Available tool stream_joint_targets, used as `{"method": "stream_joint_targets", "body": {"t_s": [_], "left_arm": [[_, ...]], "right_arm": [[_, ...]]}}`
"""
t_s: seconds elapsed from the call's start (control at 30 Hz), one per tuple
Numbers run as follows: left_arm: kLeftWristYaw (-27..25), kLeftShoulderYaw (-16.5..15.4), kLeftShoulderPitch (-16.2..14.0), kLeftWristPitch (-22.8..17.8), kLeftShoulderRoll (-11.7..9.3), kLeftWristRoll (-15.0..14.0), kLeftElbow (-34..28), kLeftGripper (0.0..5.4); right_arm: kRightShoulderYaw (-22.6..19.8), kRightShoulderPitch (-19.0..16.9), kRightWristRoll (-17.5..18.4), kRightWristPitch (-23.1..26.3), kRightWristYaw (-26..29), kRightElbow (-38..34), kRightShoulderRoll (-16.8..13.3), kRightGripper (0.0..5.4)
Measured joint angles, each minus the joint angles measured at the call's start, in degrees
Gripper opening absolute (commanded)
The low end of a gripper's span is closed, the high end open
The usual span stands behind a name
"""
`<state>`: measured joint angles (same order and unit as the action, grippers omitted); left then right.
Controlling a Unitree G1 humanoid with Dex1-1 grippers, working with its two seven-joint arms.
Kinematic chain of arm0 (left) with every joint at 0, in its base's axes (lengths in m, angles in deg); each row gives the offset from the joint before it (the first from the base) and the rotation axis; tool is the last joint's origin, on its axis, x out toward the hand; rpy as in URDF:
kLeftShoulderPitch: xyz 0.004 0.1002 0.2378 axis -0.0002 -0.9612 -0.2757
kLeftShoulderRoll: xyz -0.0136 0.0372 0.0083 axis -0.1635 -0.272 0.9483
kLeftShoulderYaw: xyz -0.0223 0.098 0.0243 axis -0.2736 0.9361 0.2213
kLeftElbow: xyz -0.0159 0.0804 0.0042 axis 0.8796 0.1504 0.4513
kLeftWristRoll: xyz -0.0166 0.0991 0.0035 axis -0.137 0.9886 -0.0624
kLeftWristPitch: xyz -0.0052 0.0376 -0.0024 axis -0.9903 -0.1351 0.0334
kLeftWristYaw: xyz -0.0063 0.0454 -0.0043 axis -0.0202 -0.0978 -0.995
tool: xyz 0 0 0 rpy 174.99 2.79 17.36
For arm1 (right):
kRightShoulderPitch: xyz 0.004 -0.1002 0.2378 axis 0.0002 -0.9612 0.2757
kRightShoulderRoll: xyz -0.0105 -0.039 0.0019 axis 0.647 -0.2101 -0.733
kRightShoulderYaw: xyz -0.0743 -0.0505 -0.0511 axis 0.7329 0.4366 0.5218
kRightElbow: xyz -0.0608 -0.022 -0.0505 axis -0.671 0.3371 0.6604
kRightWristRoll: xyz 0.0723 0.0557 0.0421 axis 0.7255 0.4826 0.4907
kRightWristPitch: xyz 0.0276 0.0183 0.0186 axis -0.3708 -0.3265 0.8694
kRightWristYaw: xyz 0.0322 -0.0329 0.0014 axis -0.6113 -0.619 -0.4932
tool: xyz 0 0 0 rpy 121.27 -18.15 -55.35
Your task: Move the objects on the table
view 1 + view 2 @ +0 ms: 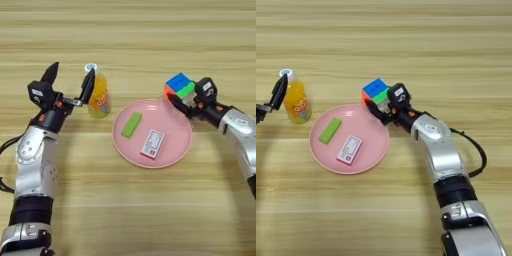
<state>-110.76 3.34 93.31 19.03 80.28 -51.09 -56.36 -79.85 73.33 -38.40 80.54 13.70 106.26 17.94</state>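
Nearest, on the round pink plate [176,145]: small pink-and-white card box [152,144] and, just beyond it, flat green rectangular bar [131,125], both lying between the two grippers and clear of either.

Further back at the plate's far right rim: right gripper [186,100] clamped on the multicoloured puzzle cube [179,85].

Left gripper [69,80] spread wide, orange-juice bottle [99,96] upright on the table [128,40], touching the outside of its right finger, not between the jaws.

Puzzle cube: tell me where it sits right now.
The cube is right of centre, at the pink plate's upper right rim, gripped by the right claw.
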Motion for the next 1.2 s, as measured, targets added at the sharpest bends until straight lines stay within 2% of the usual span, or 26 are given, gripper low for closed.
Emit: {"method": "stream_joint_targets", "body": {"t_s": [0.1, 0.4, 0.7, 1.03, 1.07, 1.2], "left_arm": [[0.0, 0.0, 0.0, 0.1, 0.0, 0.5, 0.0, 5.40], [0.0, -0.1, 0.0, 0.1, 0.0, 0.7, 0.0, 5.40], [0.0, -0.1, 0.0, 0.3, 0.0, 1.0, 0.1, 5.40], [0.1, -0.1, 0.0, 0.4, 0.0, 1.0, 0.1, 5.40], [0.1, -0.1, 0.0, 0.4, 0.0, 1.1, 0.1, 5.40], [0.1, 0.0, 0.0, 0.4, 0.0, 1.2, 0.1, 5.40]], "right_arm": [[-1.7, 0.2, 0.0, 0.0, -0.3, 1.1, -1.7, 3.31], [-3.5, 0.5, -0.1, -1.4, -1.2, 7.4, -3.4, 3.31], [-3.6, 1.4, -0.5, -4.8, -1.8, 16.3, -3.6, 3.31], [-3.5, 2.2, -1.5, -8.2, -2.1, 20.9, -3.6, 3.31], [-3.5, 2.2, -1.6, -8.4, -2.1, 21.0, -3.6, 3.60], [-3.2, 2.2, -1.9, -8.8, -2.0, 21.1, -3.5, 3.94]]}}
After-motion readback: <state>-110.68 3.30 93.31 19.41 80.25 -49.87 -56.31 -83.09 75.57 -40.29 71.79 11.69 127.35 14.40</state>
